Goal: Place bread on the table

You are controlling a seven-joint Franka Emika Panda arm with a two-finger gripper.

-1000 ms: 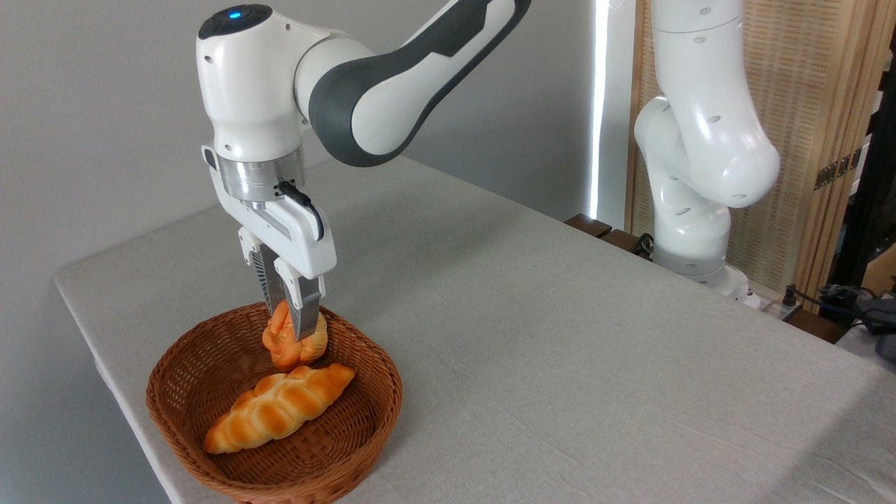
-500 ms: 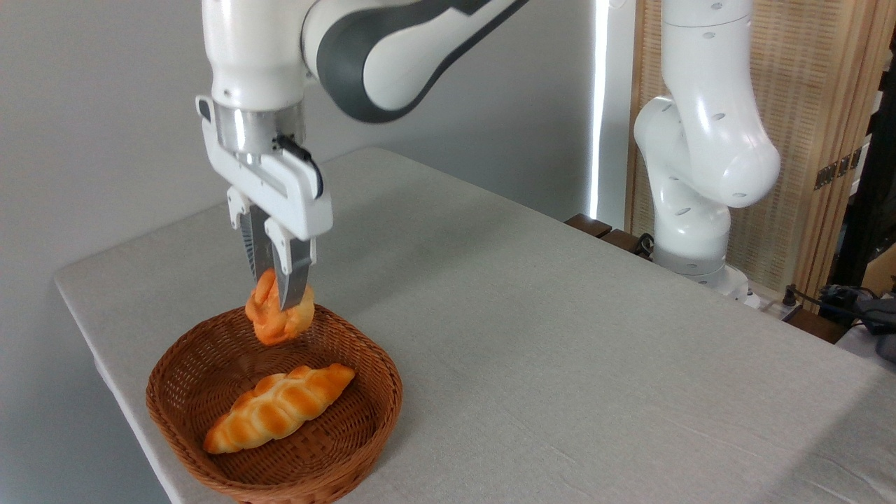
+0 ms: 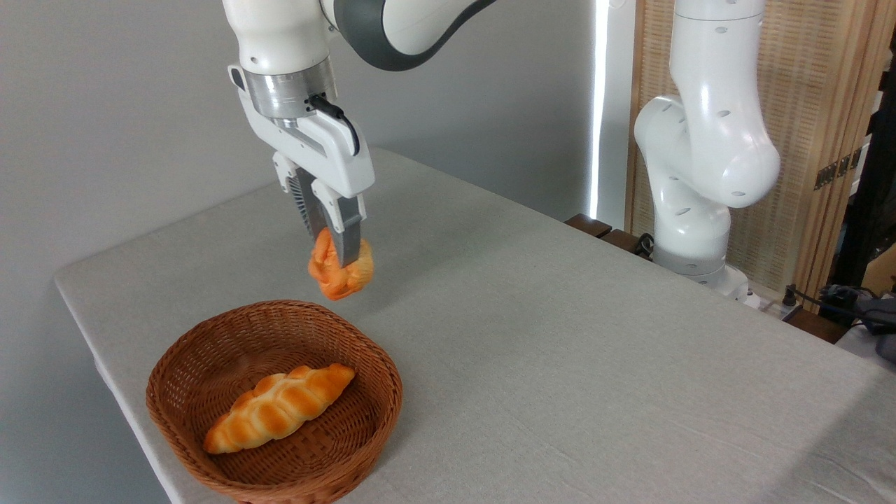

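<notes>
Bread held aloft, clear of basket
Gripper jaws clenched on small round orange bun, hanging above and just behind round brown wicker basket; light grey cloth table lies bare directly below

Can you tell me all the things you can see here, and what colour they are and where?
bread: 1, orange, held up in the air above the table, past the basket's far rim
braided loaf: 1, golden, lying inside the basket
basket: 1, brown wicker, on the table's near left corner
table: 1, light grey cloth top, filling most of the picture
wooden screen: 1, pale wood, behind the robot on the right
cables and dark gear: a few, black, far right edge, too small to tell more
robot arm: 1, white and dark grey, base at the table's far right, reaching over to the left
gripper: 1, white with grey fingers, closed on the bread
</notes>
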